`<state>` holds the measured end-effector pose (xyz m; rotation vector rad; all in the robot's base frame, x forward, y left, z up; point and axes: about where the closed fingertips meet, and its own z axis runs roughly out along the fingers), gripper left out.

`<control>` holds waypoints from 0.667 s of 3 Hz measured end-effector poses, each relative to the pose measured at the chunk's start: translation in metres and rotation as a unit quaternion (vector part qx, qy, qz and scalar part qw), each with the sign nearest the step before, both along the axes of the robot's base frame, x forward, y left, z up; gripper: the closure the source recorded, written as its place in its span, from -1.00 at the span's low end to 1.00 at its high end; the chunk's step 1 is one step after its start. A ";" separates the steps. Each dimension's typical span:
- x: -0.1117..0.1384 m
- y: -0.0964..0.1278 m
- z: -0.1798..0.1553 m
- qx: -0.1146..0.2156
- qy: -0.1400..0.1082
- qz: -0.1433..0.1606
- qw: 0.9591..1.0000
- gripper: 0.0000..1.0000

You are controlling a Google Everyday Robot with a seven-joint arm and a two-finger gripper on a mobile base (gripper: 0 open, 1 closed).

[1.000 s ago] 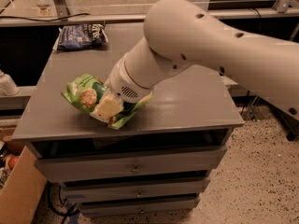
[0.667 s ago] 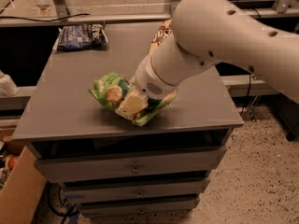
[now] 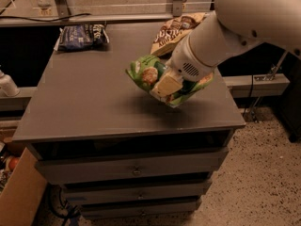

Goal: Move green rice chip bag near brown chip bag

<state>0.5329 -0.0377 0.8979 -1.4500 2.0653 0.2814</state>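
The green rice chip bag (image 3: pixel 146 74) is crinkled bright green with tan rice cakes pictured. It hangs above the right middle of the grey cabinet top (image 3: pixel 94 102), held by my gripper (image 3: pixel 165 84), which is shut on it. The brown chip bag (image 3: pixel 175 31) lies at the back right of the top, just behind the green bag and partly hidden by my white arm (image 3: pixel 235 27). The arm reaches in from the upper right.
A dark blue snack bag (image 3: pixel 82 36) lies at the back left corner. The cabinet has drawers (image 3: pixel 136 171) below. A cardboard box (image 3: pixel 19 192) stands on the floor at the left. A rail (image 3: pixel 117 6) runs behind the cabinet.
My arm has carried the green bag from the front left of the top to the right and back, close to the brown bag, which has come into view.
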 end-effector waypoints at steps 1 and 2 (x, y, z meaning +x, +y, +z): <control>0.025 -0.031 0.000 -0.030 0.001 -0.021 0.999 1.00; 0.025 -0.031 0.000 -0.030 0.001 -0.021 0.999 1.00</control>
